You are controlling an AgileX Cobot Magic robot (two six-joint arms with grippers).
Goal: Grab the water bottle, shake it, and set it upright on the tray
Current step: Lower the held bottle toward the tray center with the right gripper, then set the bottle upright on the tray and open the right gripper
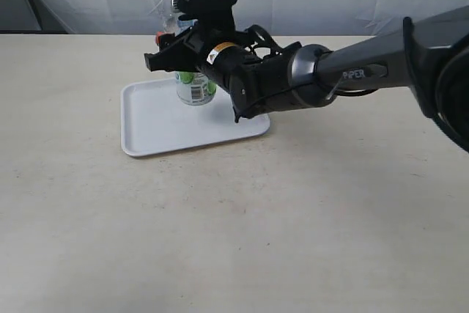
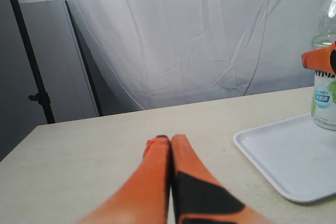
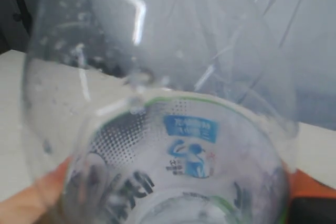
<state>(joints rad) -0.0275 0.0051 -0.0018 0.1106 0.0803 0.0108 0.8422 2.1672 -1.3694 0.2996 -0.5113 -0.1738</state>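
Observation:
The water bottle [image 1: 195, 90] is held upright above the white tray [image 1: 152, 131], toward its back edge, white cap on top. My right gripper [image 1: 176, 55] reaches across from the right and is shut on the bottle's middle, on the label's upper part. In the right wrist view the clear bottle [image 3: 189, 145] fills the frame, with an orange finger [image 3: 37, 198] pressed against each side. My left gripper [image 2: 170, 139] is shut and empty, well above the bare table left of the tray [image 2: 294, 156]. The left wrist view also shows the bottle [image 2: 326, 98], its base above the tray.
The beige table [image 1: 293, 218] stretches wide around the tray. A white curtain [image 2: 199, 35] hangs behind the table's far edge, with a dark stand [image 2: 37, 77] beyond the left corner. The right arm [image 1: 366, 71] spans the table's right half.

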